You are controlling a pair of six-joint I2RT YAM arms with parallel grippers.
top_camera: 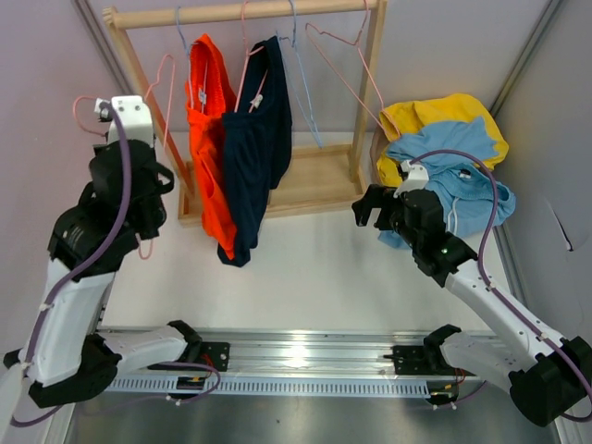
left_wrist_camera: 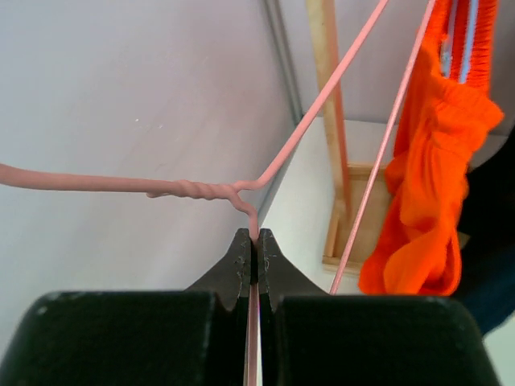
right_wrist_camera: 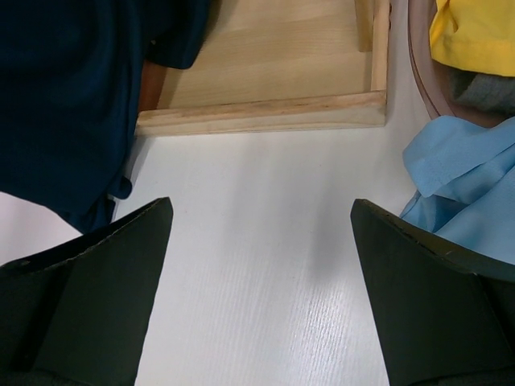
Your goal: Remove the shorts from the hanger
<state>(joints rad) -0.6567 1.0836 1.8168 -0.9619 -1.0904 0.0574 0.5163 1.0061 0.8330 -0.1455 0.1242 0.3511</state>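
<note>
Orange shorts (top_camera: 208, 139) and dark navy shorts (top_camera: 259, 148) hang from wire hangers on the wooden rack's top rail (top_camera: 240, 13); the orange shorts (left_wrist_camera: 434, 177) also fill the right of the left wrist view. My left gripper (left_wrist_camera: 253, 237) is shut on a bare pink wire hanger (left_wrist_camera: 201, 190), just below its twisted neck. In the top view that hanger (top_camera: 165, 69) sits at the far left, off the rail, with no garment on it. My right gripper (top_camera: 370, 208) hangs open over the table right of the navy shorts (right_wrist_camera: 72, 96), nothing between its fingers (right_wrist_camera: 96, 273).
The rack's wooden base (right_wrist_camera: 265, 80) lies just beyond my right gripper. A pile of yellow and light blue garments (top_camera: 444, 148) lies at the back right, its blue cloth (right_wrist_camera: 467, 177) close to my right finger. Empty pink and blue hangers (top_camera: 347, 65) hang on the rail.
</note>
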